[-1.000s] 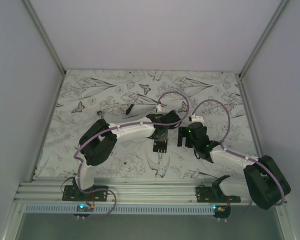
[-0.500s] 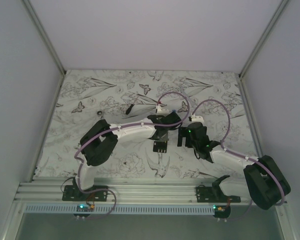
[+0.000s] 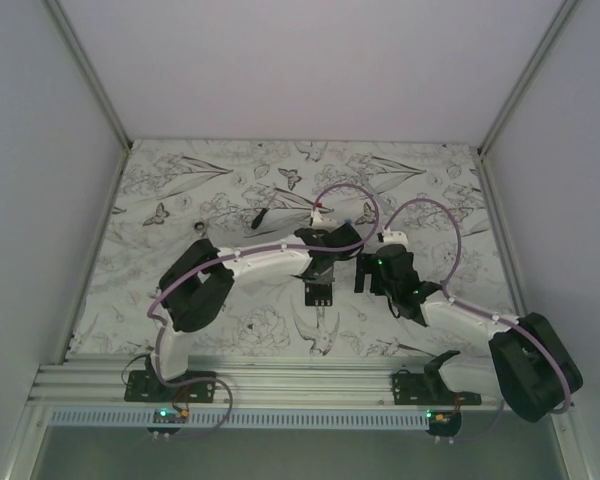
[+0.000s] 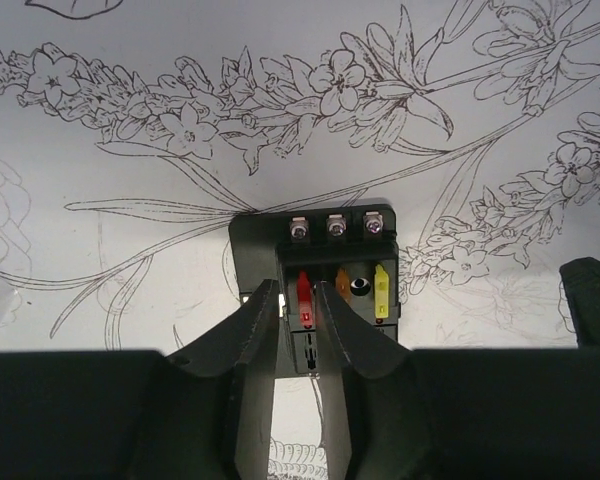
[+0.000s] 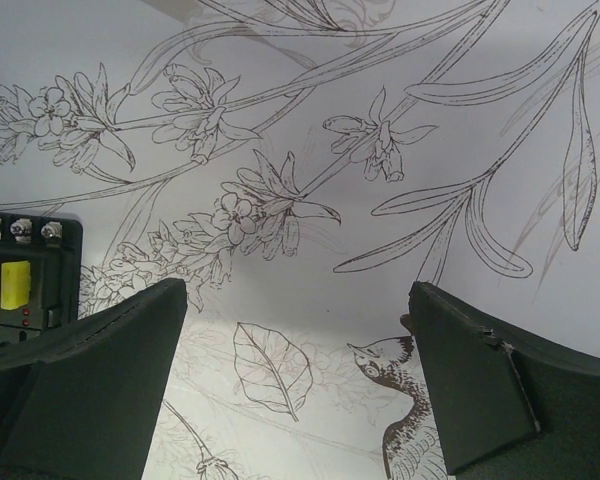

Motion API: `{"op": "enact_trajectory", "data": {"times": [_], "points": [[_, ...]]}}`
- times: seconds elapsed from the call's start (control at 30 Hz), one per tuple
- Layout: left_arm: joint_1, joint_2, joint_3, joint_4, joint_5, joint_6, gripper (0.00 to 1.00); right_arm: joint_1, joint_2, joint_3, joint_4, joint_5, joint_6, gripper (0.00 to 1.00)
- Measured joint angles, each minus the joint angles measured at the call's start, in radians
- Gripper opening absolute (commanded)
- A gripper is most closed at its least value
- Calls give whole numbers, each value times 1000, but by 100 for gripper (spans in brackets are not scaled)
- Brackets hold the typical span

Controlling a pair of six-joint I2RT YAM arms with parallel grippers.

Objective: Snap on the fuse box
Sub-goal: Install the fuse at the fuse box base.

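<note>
The left pincer (image 4: 299,318) is nearly closed, its fingers (image 4: 257,345) leaving only a narrow gap. It hangs over the near side of the fuse box (image 4: 260,250), with the red fuse (image 4: 304,298) in that gap. Whether the fingers actually press the fuse cannot be told. The fuse box lies flat on the flower-printed bench (image 4: 130,230), with an orange fuse (image 4: 342,280) and a yellow fuse (image 4: 381,290) to the right of the red one. The right pincer (image 5: 292,385) is spread wide, holds nothing and hangs above bare bench, with the box at its left edge.
</note>
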Motion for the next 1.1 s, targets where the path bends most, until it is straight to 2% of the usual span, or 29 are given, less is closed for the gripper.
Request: {"op": "enact_trajectory", "data": {"times": [0.2,0.37,0.47,0.57,0.73,0.97,1.1], "points": [[0,-43,5,-14,-1,8,44,0,-11,0,0,-20,-3,100],[1,-183,-47,-5,-8,18,59,5,-32,5,-1,-67,-10,94],[14,-292,-139,24,2,26,67,42,-30,51,-31,-86,-17,80],[56,-369,-255,56,29,26,69,94,-14,131,-59,-98,-18,66],[147,-433,-433,91,66,26,75,173,47,256,-108,-97,8,50],[219,-524,-566,140,121,31,86,266,217,412,-224,-63,65,37],[235,-570,-606,163,136,34,89,299,279,462,-272,-37,95,32]]}}
